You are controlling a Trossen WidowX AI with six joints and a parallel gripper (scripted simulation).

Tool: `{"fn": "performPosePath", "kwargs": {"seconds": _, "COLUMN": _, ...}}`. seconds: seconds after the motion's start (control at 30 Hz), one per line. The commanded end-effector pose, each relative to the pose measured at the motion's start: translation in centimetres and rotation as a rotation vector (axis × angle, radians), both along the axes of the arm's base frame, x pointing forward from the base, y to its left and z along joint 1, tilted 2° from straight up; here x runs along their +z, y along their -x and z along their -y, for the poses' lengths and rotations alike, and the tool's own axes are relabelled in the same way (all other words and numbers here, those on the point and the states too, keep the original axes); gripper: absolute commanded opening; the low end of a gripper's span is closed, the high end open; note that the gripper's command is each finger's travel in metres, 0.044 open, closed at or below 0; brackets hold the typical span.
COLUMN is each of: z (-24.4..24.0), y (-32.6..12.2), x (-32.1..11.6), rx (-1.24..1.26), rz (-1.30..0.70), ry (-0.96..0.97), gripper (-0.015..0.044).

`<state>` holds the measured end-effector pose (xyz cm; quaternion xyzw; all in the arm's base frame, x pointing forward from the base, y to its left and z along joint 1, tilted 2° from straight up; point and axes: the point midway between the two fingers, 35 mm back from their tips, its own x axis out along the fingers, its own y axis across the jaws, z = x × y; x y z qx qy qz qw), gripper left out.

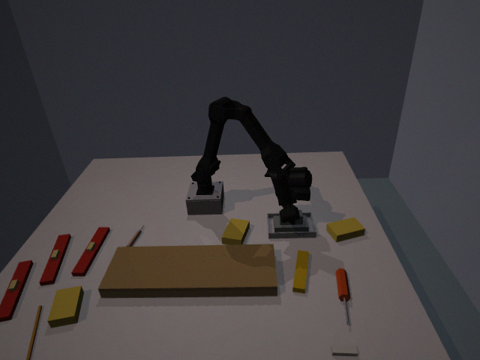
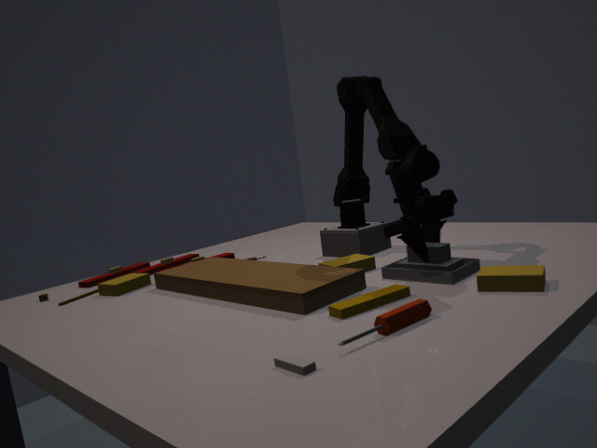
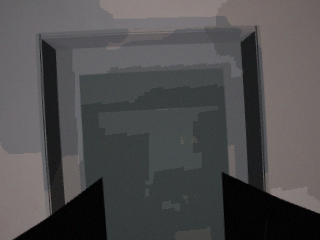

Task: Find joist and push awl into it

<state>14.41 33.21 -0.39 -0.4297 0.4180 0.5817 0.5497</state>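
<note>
The black gripper [image 1: 289,218] [image 2: 432,250] [image 3: 159,179] pinches the blocky, matte grey stud finder [image 1: 291,224] [image 2: 436,254] [image 3: 170,145] inside the shallow, thin-rimmed tray [image 1: 291,235] [image 2: 418,275] [image 3: 252,110]. In front of the tray lies a smooth yellow bar [image 1: 301,271] [image 2: 370,301], beside the flat, wood-brown panel [image 1: 190,269] [image 2: 250,279].

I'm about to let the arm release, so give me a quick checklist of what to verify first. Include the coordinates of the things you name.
1. Grey stud finder [image 1: 279,226] [image 2: 428,252] [image 3: 125,165] within grey tray's [image 1: 291,235] [image 2: 417,275] [image 3: 252,100] walls: ok.
2. Black fingers closed on it: ok.
3. Stud finder resting flat on tray floor: cannot tell.
4. Tan wooden panel [image 1: 190,269] [image 2: 255,279] clear of arm: ok.
5. Joist location known: cannot tell.
</note>
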Motion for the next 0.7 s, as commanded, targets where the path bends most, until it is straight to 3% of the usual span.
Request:
{"fn": "performPosePath", "kwargs": {"seconds": 0.0, "z": -0.1, "y": 0.0, "x": -0.4, "rx": -0.003, "rz": 0.001, "ry": -0.004, "gripper": 0.0}}
{"fn": "performPosePath", "kwargs": {"seconds": 0.03, "z": -0.1, "y": 0.0, "x": -0.4, "rx": -0.003, "rz": 0.001, "ry": -0.004, "gripper": 0.0}}
{"fn": "performPosePath", "kwargs": {"seconds": 0.47, "z": 0.0, "y": 0.0, "x": 0.1, "rx": 0.0, "rz": -0.001, "ry": 0.001, "gripper": 0.0341}}
{"fn": "performPosePath", "kwargs": {"seconds": 0.6, "z": -0.3, "y": -0.2, "x": 3.5, "rx": 0.0, "rz": -0.001, "ry": 0.001, "gripper": 0.044}}
{"fn": "performPosePath", "kwargs": {"seconds": 0.67, "z": -0.2, "y": -0.2, "x": 6.6, "rx": 0.0, "rz": -0.001, "ry": 0.001, "gripper": 0.044}}
